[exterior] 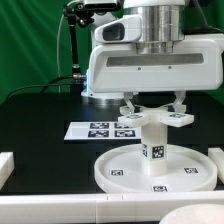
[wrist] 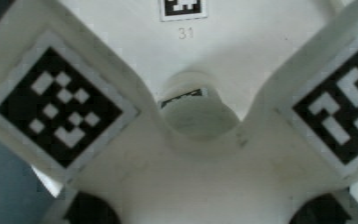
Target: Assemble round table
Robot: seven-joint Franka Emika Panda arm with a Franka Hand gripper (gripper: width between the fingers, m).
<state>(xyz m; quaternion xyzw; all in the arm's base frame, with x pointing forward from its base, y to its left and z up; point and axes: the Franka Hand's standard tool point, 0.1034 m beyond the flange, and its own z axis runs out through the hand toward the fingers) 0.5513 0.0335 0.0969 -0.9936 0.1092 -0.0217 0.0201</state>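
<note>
I see the large rimmed round white plastic disc (exterior: 150, 170) lying flat on the black table, near the front, with the short thick white cylinder leg (exterior: 153, 139) standing upright at its centre, long axis vertical. The white cross-shaped four-armed piece (exterior: 152, 118) sits on top of the leg, directly under the gripper (exterior: 152, 106), so the working axis runs straight down from the wrist through cross, leg and disc.

The fingers flank the cross hub and look closed onto it, but I can't confirm contact. In the wrist view the tagged arms of the cross (wrist: 60, 95) splay from a smooth central hub (wrist: 197, 110). I can't judge whether the cross is fully seated: the joint is hidden by the arms. The fingertips show only as dark blurs. The marker board (exterior: 105, 129) lies behind the disc, clear of it.
</note>
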